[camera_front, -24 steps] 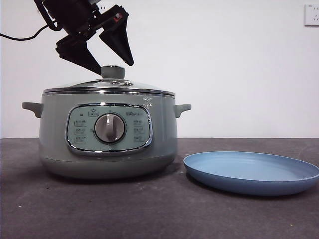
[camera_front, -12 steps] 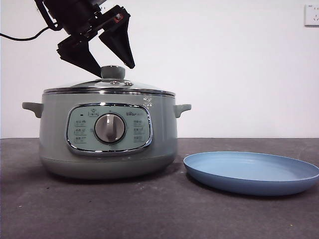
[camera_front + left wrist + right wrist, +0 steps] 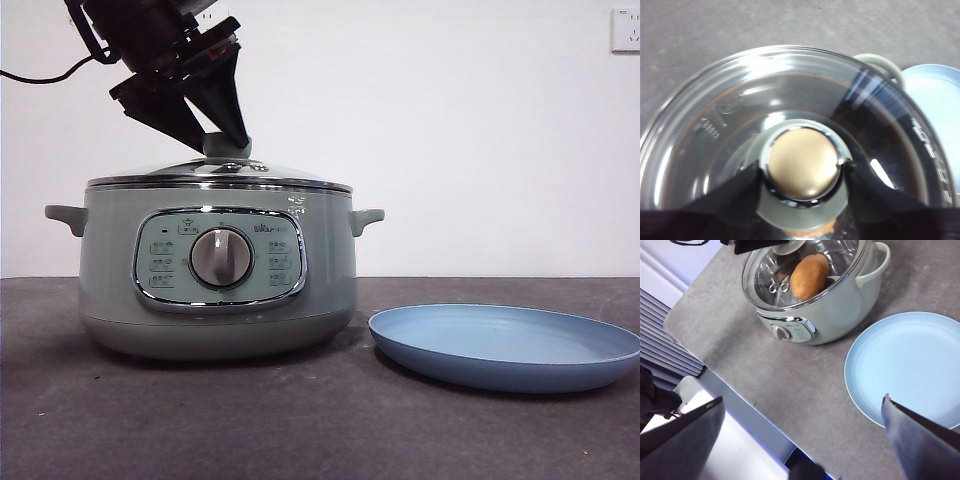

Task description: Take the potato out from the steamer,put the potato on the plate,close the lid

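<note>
The sage-green steamer [image 3: 220, 280] stands on the left of the table with its glass lid [image 3: 215, 174] on. My left gripper [image 3: 226, 140] comes down from above, shut on the lid's pale green knob [image 3: 801, 162], one jaw pressing each side. Through the glass, the right wrist view shows the brown potato [image 3: 810, 276] inside the steamer [image 3: 830, 310]. The light blue plate [image 3: 505, 345] lies empty just right of the pot. My right gripper [image 3: 802, 399] hangs open high above the plate [image 3: 910, 365] and the table's near edge, holding nothing.
A black cable [image 3: 40, 75] trails from the left arm toward the left edge. A wall socket [image 3: 625, 30] sits at the top right. The table's front edge [image 3: 735, 390] runs close to the pot, with a pale frame beyond it.
The left gripper's jaws, open astride the knob before, have sunk slightly and shut on it. Pot, lid and plate have not moved.
</note>
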{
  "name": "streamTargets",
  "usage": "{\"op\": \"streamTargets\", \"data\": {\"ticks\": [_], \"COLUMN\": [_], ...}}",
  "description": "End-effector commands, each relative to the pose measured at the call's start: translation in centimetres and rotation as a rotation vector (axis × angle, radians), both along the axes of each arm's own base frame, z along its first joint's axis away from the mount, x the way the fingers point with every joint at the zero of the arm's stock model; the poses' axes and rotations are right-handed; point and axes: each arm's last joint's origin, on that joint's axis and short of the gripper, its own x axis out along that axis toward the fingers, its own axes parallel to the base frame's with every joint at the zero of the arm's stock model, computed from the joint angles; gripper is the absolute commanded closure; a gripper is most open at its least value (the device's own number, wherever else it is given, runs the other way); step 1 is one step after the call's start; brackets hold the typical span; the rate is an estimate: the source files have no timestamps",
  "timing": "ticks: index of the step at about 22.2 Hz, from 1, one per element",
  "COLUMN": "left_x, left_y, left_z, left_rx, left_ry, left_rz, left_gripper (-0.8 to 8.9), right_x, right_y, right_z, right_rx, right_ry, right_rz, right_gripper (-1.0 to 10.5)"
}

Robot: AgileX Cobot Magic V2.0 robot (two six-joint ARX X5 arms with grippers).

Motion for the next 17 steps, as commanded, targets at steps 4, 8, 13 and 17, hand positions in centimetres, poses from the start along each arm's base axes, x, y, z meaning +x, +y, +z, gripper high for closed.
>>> {"op": "streamTargets", "data": {"ticks": [4,8,13,17], "left_x": [0.1,0.2,-0.5,-2.5], "left_y": [-0.3,-0.3,0.1,1.1], "left_z": [-0.2,0.0,1.6,4.6], "left_rx": [-0.006,-0.021,-0.046,-0.093], "left_ry": [-0.003,-0.019,-0.074,-0.154], "left_rz": [-0.023,-0.018,-0.017,0.0], "left_gripper": [8.25,8.22,8.22,8.22], "right_x": [0.0,0.0,0.2,0.6], "right_y": [0.0,0.0,0.1,0.1], "right_z": [0.1,0.1,0.3,0.5], "right_rx": [0.002,0.002,0.02,0.039], "right_ry": [-0.004,-0.004,-0.015,-0.031], "right_rz": [-0.004,-0.004,-0.02,-0.034], "right_gripper": [2.9,2.9,2.9,2.9]}}
